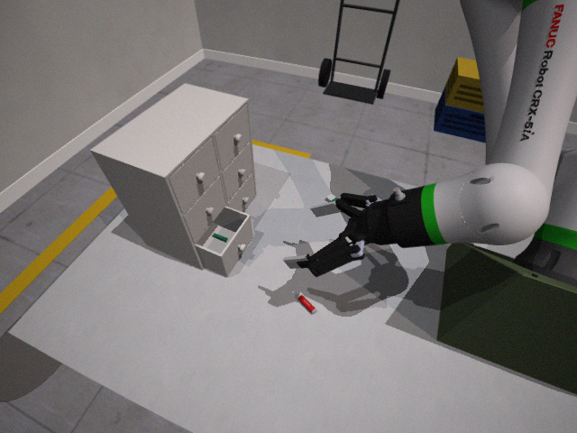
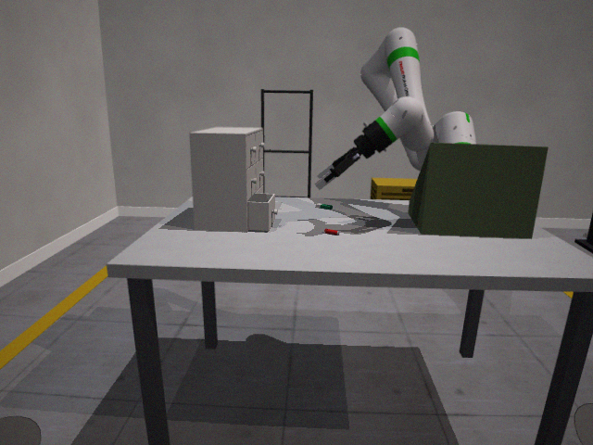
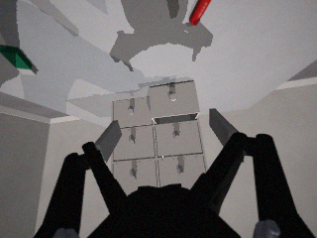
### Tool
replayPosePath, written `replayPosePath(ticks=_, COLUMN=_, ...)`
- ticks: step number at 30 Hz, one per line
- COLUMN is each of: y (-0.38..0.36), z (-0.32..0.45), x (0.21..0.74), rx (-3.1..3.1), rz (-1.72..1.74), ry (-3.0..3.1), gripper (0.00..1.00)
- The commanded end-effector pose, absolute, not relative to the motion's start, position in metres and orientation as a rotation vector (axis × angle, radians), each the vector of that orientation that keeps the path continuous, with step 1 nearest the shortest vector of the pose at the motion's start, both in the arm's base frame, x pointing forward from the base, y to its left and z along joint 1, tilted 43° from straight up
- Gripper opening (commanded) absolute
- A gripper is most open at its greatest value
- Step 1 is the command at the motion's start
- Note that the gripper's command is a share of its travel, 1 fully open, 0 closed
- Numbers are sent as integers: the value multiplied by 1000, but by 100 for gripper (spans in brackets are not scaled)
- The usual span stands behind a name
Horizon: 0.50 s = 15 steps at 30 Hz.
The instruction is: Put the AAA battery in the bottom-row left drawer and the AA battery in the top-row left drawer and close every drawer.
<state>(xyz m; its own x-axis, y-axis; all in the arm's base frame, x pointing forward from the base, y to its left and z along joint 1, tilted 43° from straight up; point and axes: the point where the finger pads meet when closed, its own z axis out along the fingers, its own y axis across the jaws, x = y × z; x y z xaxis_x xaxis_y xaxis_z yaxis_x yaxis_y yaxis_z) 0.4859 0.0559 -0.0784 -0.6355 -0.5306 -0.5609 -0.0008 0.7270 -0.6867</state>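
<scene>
Tool point(image 1: 321, 233), spread fully and holding nothing, hangs above the table point(image 1: 186, 354) facing the chest point(image 1: 153, 153). One green battery point(image 1: 220, 236) lies in the open bottom-left drawer point(image 1: 224, 257), well ahead of the tool. Red battery point(image 1: 306, 303) lies on the table, below and to one side.

The chest point(image 1: 153, 134) is finished in a smooth, matt off-white, like painted wood, with small pale knobs. The worktop point(image 2: 334, 259) is seen as a flat matt light grey on dark matt legs. The arm point(image 1: 512, 116) is clad in smooth, satin white shells with green bands. The claw point(image 1: 325, 233) is matt black. A slight gloss is shown by the red battery point(image 1: 306, 303); the box point(image 2: 478, 191) is matt dark green.
</scene>
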Motion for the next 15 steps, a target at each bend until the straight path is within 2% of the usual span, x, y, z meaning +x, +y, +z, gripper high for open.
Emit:
replayPosePath(ticks=1, y=56, z=-78, x=486, rx=-399, rz=-849, ry=2134, gripper=100)
replayPosePath(ticks=15, y=59, z=-74, x=486, rx=-359, rz=-889, ry=2234, gripper=100)
